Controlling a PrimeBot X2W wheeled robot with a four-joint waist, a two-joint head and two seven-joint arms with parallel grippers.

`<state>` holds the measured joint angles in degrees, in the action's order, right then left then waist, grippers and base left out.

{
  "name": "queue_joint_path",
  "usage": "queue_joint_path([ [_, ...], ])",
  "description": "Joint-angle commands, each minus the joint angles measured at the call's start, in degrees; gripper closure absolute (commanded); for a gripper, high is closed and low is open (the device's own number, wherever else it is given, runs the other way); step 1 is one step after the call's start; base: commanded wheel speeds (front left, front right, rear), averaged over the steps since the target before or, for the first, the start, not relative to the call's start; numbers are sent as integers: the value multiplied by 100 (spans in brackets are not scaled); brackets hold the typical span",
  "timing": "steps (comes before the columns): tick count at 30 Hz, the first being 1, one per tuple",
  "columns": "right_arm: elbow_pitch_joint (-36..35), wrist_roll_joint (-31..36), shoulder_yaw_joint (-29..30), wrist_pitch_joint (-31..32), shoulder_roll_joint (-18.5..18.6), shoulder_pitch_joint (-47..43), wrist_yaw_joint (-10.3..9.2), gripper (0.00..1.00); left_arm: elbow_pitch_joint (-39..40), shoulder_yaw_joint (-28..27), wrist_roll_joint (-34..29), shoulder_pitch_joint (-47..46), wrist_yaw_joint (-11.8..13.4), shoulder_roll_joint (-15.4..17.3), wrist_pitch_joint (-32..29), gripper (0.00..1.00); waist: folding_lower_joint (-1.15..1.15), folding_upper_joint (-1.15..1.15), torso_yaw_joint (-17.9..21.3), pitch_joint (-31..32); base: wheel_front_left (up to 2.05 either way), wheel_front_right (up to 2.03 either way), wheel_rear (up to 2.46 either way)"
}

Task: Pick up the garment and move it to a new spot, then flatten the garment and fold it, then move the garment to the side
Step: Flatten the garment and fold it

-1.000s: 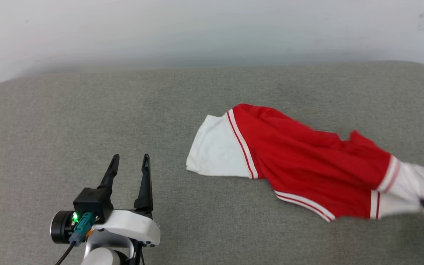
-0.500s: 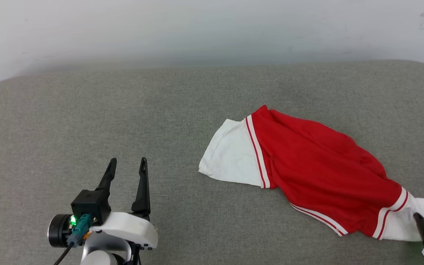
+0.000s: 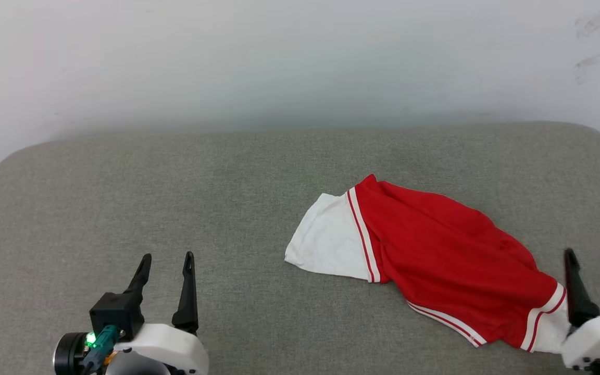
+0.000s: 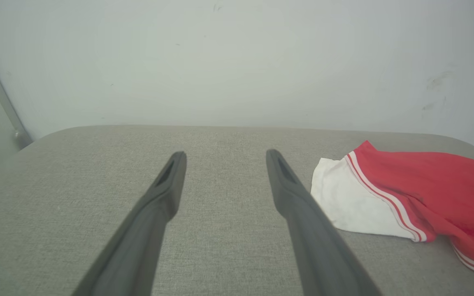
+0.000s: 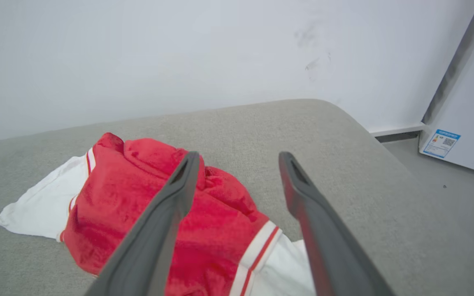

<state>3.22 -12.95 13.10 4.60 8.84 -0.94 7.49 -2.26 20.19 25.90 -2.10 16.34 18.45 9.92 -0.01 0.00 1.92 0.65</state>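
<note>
Currently the garment point(image 3: 451, 260) lies in a loose, rumpled heap on the right half of the desk point(image 3: 227, 208), which is covered in grey woven cloth and has rounded corners. It runs at a slant, from near the middle of the desk down toward the near right edge. Its body is red. One white sleeve lies fairly flat at the end nearer the middle, edged with red-and-white stripes. The other white sleeve, with the same trim, is bunched at the near right end.

The left claw point(image 3: 167, 256) sits at the lower left, well apart from the garment, over bare cloth. Its two dark fingers are spread and hold nothing. In the left wrist view the flat white sleeve lies off to the right of the fingers, clear of them.

The right claw point(image 3: 591, 253) is at the lower right, just beside the bunched sleeve. Its fingers are spread wide too, with nothing between them. In the right wrist view one finger crosses in front of the red cloth and the sleeve lies below the gap. Neither finger touches the cloth.

Behind the desk stands a pale wall point(image 3: 279, 62) with a few dark scuffs. The right wrist view also shows a white cabinet point(image 5: 467, 102) with a small blue label, standing on the floor past the desk's corner.
</note>
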Motion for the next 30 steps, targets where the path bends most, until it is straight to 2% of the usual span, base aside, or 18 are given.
queue_joint_path([
  [1,-146,74,-96,-123,-66,-90,0,0,13,-20,4,84,12,45,-12,0,1,0,9,21,0,0,0],
  [5,-632,235,-402,-359,-255,-336,-1,0,25,-34,15,125,35,106,-54,0,1,0,34,73,0,0,0],
  [10,-1094,288,-736,-353,-432,-633,-1,0,17,-16,-9,95,66,205,-183,0,1,0,139,84,0,0,0],
  [16,-1463,338,-1034,-275,-497,-719,-1,0,-134,229,80,-484,-240,194,-731,0,1,0,362,-51,0,0,0],
  [23,-1719,289,-1219,-260,-442,-372,-1,0,-727,780,228,-1987,-895,67,-2207,0,1,0,613,-767,0,0,0],
  [29,-1650,228,-1303,-393,-405,-117,-1,0,-1573,1167,360,-3019,-1310,-85,-3484,0,1,0,817,-1275,0,0,0],
  [30,-1591,194,-1369,-479,-405,0,-1,0,-1994,1315,369,-3359,-1432,-145,-3978,0,1,0,913,-1469,0,0,0],
])
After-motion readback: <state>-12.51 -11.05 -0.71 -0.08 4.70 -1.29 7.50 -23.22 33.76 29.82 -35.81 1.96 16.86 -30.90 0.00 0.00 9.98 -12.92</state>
